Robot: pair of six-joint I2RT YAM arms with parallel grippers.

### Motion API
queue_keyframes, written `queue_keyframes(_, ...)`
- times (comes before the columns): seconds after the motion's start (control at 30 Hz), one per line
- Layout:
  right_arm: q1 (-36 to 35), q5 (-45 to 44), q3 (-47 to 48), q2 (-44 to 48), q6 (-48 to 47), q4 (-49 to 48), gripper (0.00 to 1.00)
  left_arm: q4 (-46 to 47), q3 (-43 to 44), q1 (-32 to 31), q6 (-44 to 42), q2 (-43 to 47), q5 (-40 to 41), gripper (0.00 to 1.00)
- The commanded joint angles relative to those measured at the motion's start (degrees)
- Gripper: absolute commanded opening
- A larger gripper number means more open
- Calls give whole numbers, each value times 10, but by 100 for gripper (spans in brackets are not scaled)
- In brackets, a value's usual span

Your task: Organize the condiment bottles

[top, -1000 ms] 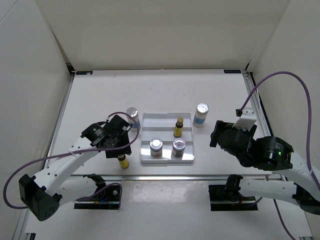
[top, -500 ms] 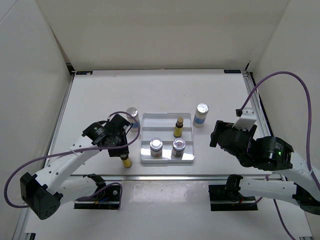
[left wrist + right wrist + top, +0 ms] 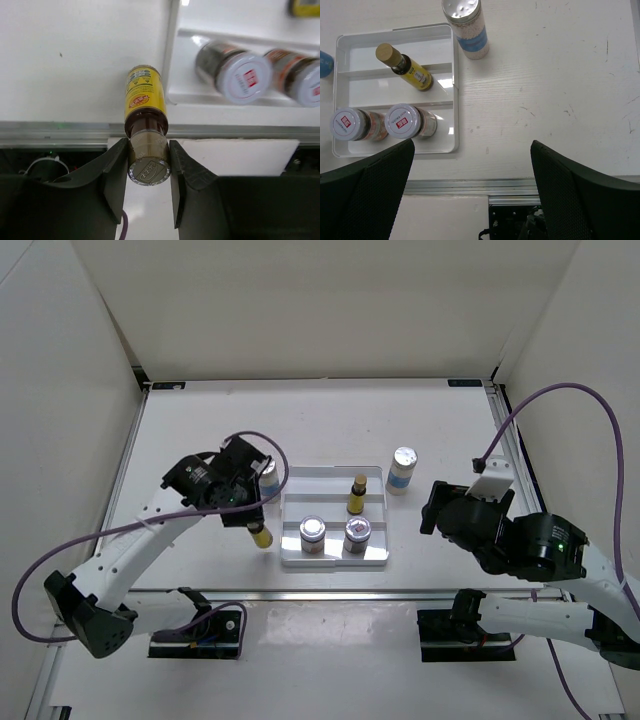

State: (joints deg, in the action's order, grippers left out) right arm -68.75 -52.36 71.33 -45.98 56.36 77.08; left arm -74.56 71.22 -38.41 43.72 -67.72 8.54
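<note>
1. While I watch from the top camera, the white tray (image 3: 334, 562) sits mid-desk, closer to the near edge. Its near row holds the left jar (image 3: 312, 531) and the right jar (image 3: 357, 531) side by side. The placed yellow bottle (image 3: 356, 494) stands in the row behind them. The right white cylinder (image 3: 402, 470) stands on the desk just off the tray's far right corner. The left white cylinder (image 3: 267, 477) stands off its far left corner, partly hidden by my left arm. The left gripper (image 3: 256, 527) hangs just beside the tray's left wall, carrying the held yellow bottle (image 3: 261, 536).
2. From the left wrist, the fingers (image 3: 114, 172) are clamped on that bottle's shiny cap, and its yellow body points away, just outside the tray wall. Its base is clear of the desk. Both jars show inside the tray.
3. From the right wrist, the right gripper (image 3: 472, 200) is spread wide and grasps nothing. It hovers over the desk's right side, not far from the right white cylinder. No bottle stands in the tray's far row.
4. My reading is that three of the six bottles are placed. A fourth is in hand and has yet to go over the wall beside its mate. Both white cylinders remain outside, probably bound for the far row.
</note>
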Motion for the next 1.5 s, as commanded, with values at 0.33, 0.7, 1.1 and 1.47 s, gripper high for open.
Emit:
queue_keyframes(0.33, -1, -15, -11, 12, 1, 115, 100, 7, 260, -6, -81, -155, 2, 12)
queue_keyframes(0.7, -1, -15, -11, 12, 1, 115, 100, 45, 315, -20, -98, -272, -4, 12)
queue_keyframes(1.1, -1, -15, -11, 17, 1, 115, 100, 72, 307, -20, -109, -359, -11, 12)
queue_keyframes(1.47, -1, -15, -11, 22, 1, 110, 100, 90, 307, -20, -120, -384, -21, 41)
